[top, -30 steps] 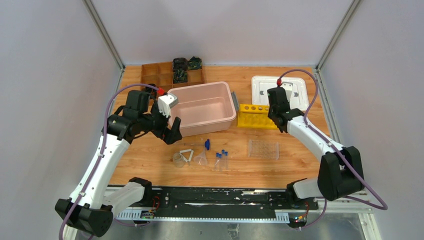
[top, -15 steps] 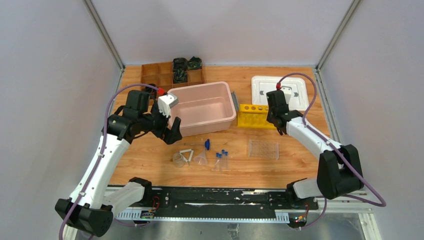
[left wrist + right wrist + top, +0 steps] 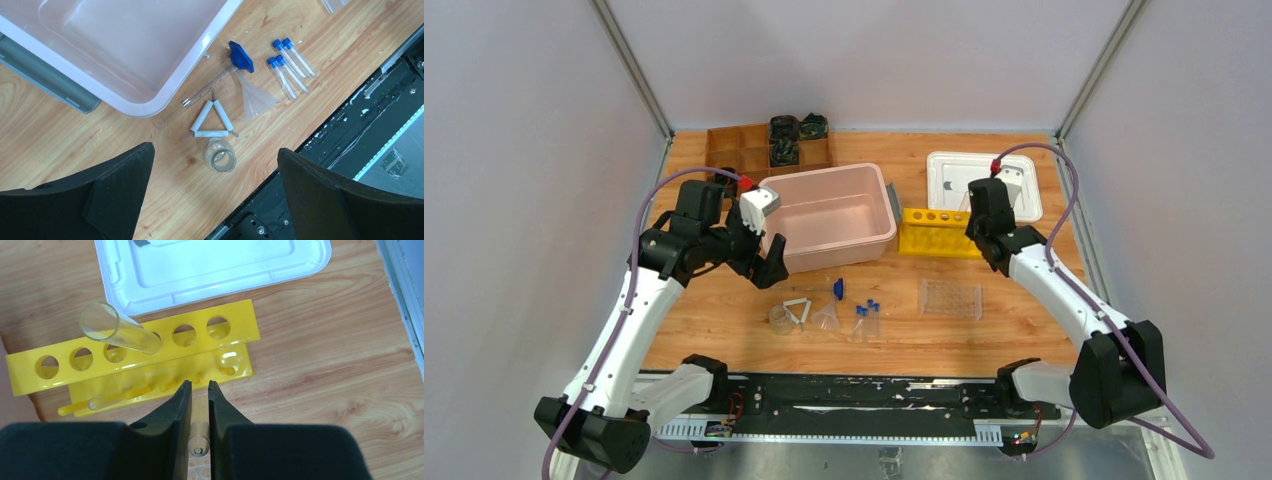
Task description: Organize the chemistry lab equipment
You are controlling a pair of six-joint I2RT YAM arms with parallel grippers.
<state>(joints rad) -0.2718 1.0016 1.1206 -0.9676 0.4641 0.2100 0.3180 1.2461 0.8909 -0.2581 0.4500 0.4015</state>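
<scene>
My right gripper (image 3: pixel 200 385) is shut on a clear tube (image 3: pixel 199 427), held upright just in front of the yellow holed rack (image 3: pixel 165 352). One clear tube (image 3: pixel 120 329) stands tilted in a rack hole. In the top view the right gripper (image 3: pixel 986 232) hangs over the rack's (image 3: pixel 929 235) right end. My left gripper (image 3: pixel 215 195) is open and empty above the small beaker (image 3: pixel 220 155), white wire triangle (image 3: pixel 210 121), funnel (image 3: pixel 255 97), blue-tipped rod (image 3: pixel 220 77) and blue-capped tubes (image 3: pixel 290 62). The clear rectangular tray (image 3: pixel 950 298) lies near the front right.
The large pink bin (image 3: pixel 829 215) stands behind the small items, its white lid (image 3: pixel 949 180) behind the rack. The brown compartment box (image 3: pixel 744 148) with dark items sits at the back left. A black rail (image 3: pixel 854 395) runs along the near edge.
My right gripper has shifted a little to the right along the rack with the tube still in it. The left arm has not moved.
</scene>
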